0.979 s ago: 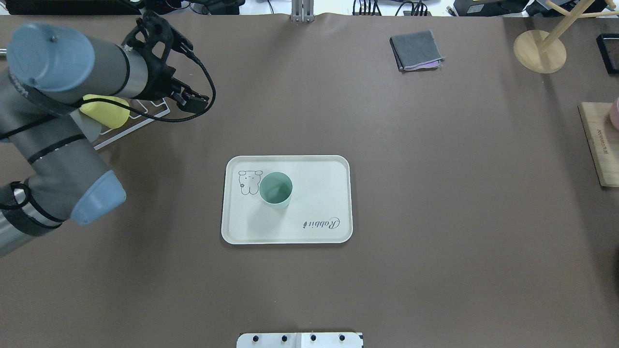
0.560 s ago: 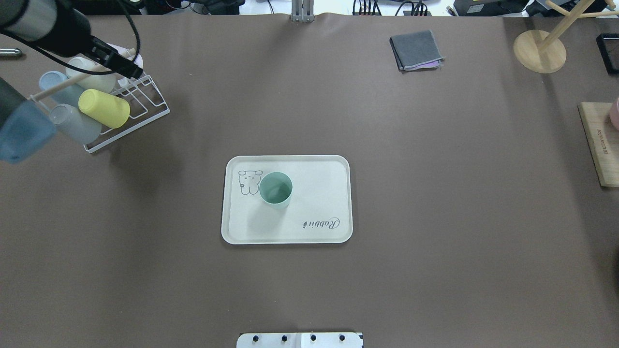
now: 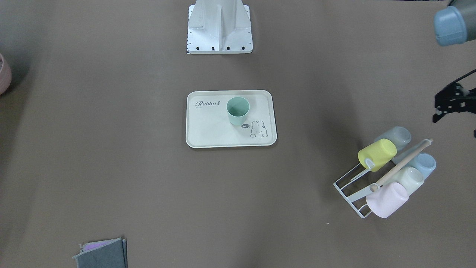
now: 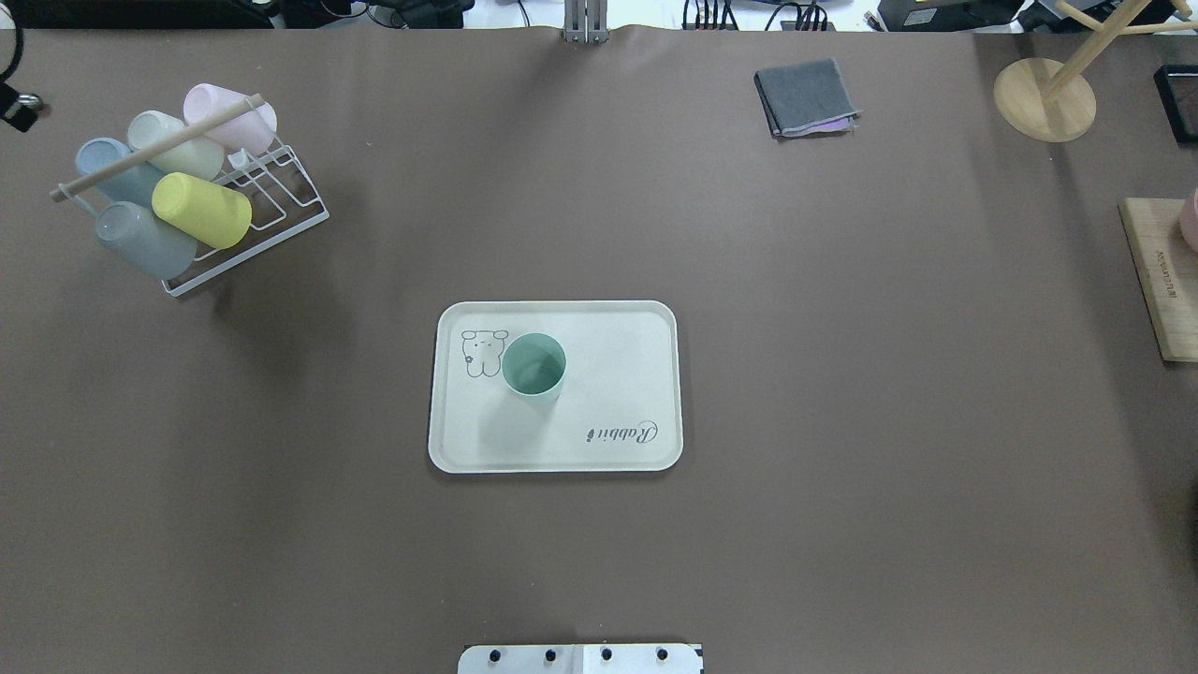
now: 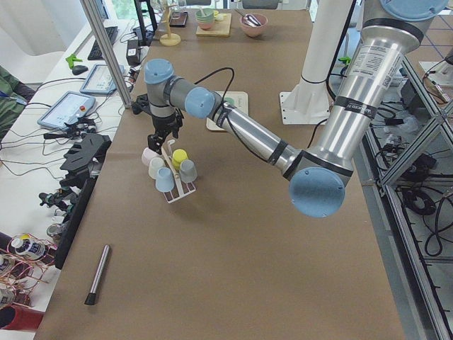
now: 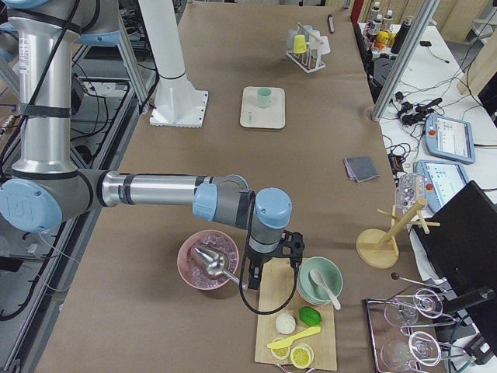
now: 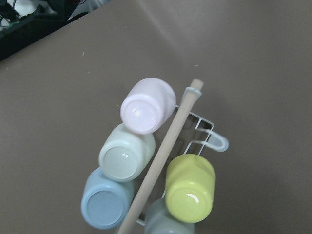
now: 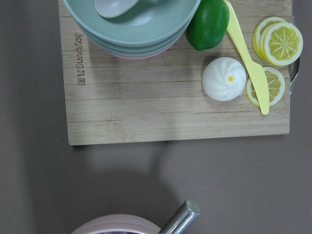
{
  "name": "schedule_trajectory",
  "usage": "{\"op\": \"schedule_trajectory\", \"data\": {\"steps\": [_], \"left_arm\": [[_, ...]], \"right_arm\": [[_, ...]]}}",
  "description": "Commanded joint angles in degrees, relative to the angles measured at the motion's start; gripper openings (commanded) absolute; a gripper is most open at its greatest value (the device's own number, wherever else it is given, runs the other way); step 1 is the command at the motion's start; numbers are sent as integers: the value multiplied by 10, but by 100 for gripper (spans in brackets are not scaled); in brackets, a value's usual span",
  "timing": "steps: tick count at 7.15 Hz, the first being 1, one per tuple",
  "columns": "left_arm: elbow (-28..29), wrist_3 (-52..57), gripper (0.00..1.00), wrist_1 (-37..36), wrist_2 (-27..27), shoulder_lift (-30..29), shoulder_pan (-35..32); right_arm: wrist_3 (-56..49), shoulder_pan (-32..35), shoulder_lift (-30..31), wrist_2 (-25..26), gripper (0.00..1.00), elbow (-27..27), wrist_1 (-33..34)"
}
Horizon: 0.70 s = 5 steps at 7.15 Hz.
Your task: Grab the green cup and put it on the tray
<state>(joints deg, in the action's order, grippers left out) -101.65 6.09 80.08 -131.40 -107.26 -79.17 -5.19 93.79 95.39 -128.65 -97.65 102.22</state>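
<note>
green cup (image 4: 533, 367) on tray (image 4: 646, 323) | likely light, stiff, slick; grip sidewall | left pincer (image 5: 158, 140), right pincer (image 6: 268, 260): gap wide open

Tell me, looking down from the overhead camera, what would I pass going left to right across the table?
Rack of cups → tray holding the green cup → folded grey cloth → round wooden stand base → wooden board.

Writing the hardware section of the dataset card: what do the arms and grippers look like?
The left arm and right arm are both silver-grey tubes with pale blue rounded joint caps and black bands at the joints. The left gripper and right gripper are black, open-framed units. A loose black cable loops by each wrist. No markings are legible.
</note>
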Motion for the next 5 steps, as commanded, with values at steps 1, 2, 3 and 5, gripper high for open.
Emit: {"op": "schedule_trajectory", "data": {"steps": [1,2,3,5], "left_arm": [[12,124,99,-5,-2,100,-69],[22,171,99,-2,-4,136,-94],[44,172,99,5,-8,164,-110],[47,148,99,16,-8,188,-108]], "right_arm": [[-1,0,0,0,100,0,0],[0,0,0,1,100,0,0],[-1,0,0,0,100,1,0],[-1,0,0,0,100,1,-1]]}}
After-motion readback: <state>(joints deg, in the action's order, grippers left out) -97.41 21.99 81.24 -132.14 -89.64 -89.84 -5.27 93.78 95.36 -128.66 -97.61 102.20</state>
